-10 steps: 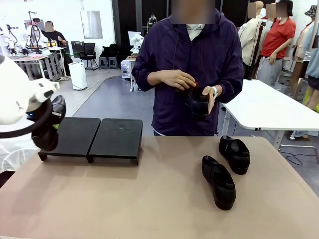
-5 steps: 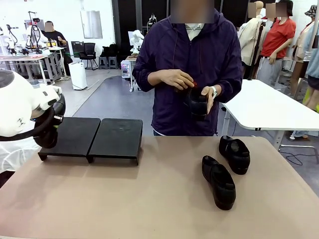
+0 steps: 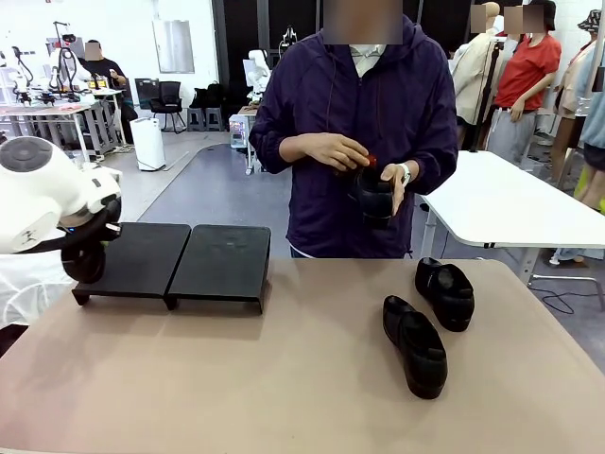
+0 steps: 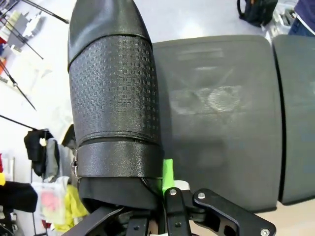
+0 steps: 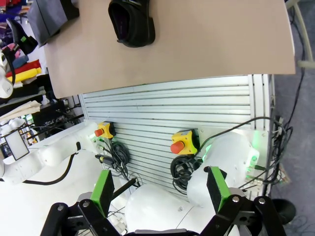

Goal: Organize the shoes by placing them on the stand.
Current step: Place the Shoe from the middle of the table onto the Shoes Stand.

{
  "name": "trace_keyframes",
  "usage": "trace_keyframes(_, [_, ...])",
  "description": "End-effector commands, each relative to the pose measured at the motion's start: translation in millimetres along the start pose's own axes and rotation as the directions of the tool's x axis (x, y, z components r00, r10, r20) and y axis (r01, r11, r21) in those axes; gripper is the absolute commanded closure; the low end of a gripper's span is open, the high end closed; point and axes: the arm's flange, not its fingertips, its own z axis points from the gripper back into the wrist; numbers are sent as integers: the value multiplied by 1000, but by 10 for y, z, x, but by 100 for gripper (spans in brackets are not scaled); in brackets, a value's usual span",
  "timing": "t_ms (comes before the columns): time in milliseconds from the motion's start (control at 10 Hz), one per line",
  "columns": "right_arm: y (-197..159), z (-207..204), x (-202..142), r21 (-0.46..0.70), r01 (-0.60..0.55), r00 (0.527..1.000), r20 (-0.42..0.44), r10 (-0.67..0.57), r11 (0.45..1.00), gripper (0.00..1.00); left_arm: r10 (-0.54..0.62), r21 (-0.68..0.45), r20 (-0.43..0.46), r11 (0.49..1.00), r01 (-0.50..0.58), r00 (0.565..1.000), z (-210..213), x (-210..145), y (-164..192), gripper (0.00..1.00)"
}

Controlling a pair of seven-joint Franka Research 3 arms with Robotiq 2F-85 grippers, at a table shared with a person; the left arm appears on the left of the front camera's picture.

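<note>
Four shoes [image 3: 414, 342] need placing; the stand [image 3: 222, 251] has none. Left gripper [image 4: 160, 182] pinches one shoe [image 4: 113, 108], stand just past its jaws. Right gripper [image 5: 161, 189] is wide open, empty, another shoe [image 5: 132, 22] far ahead of it.

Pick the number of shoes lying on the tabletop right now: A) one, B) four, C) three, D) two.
D: the nearer shoe and the farther shoe lie on the table at its right side, while the person's hand holds a third shoe and the left gripper is shut on a fourth shoe.
</note>
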Motion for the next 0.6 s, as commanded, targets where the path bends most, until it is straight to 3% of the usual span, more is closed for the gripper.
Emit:
trace_keyframes(0, [-23, 46, -2, -10, -24, 1000, -6, 24, 1000, 0, 3, 4, 3, 1000, -3, 1000, -96, 31, -155, 100])
trace_keyframes(500, [-23, 46, -2, -10, -24, 1000, -6, 24, 1000, 0, -4, 27, -22, 1000, 4, 1000, -169, 76, -200, 100])
